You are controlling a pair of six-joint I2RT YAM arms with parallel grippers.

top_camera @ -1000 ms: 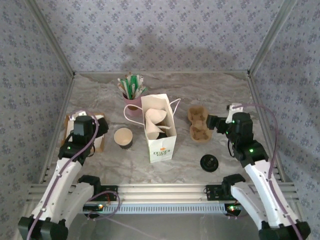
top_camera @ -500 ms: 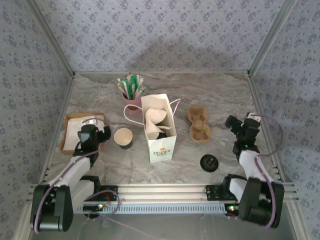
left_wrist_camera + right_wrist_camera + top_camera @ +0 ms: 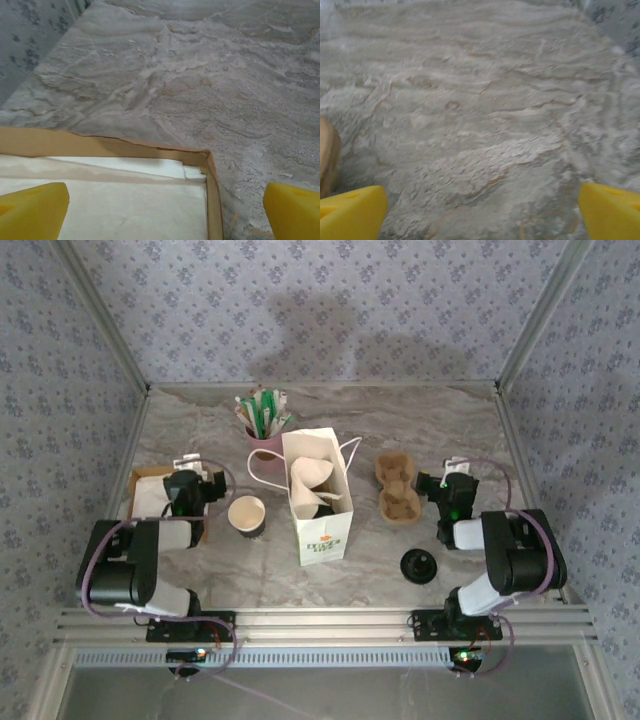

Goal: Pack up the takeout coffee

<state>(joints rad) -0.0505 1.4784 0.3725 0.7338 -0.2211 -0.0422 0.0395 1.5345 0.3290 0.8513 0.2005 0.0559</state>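
Observation:
The takeout coffee, as a lidded cup, is out of view. An open paper cup (image 3: pixel 246 515), dark outside and cream inside, stands left of the white bag (image 3: pixel 318 498). A loose black lid (image 3: pixel 419 565) lies to the bag's right. My left gripper (image 3: pixel 188 486) sits low at the cardboard tray's edge, left of the cup. Its yellow fingertips (image 3: pixel 32 210) are spread wide, so the left gripper (image 3: pixel 165 215) is open and holds nothing. My right gripper (image 3: pixel 445 490) rests low beside the carrier, above the lid. In its wrist view the right gripper (image 3: pixel 482 212) is open over bare table.
A cardboard tray (image 3: pixel 141 483) (image 3: pixel 100 146) holding white napkins (image 3: pixel 125 200) lies at the left. A brown cup carrier (image 3: pixel 397 488) (image 3: pixel 327 155) sits right of the bag. A pink cup of green packets (image 3: pixel 264 430) stands behind the bag. Patterned walls close three sides.
Both arms have folded back and down, so each gripper now sits low by the table. The grippers stayed open. Cup, lid and bag have not moved.

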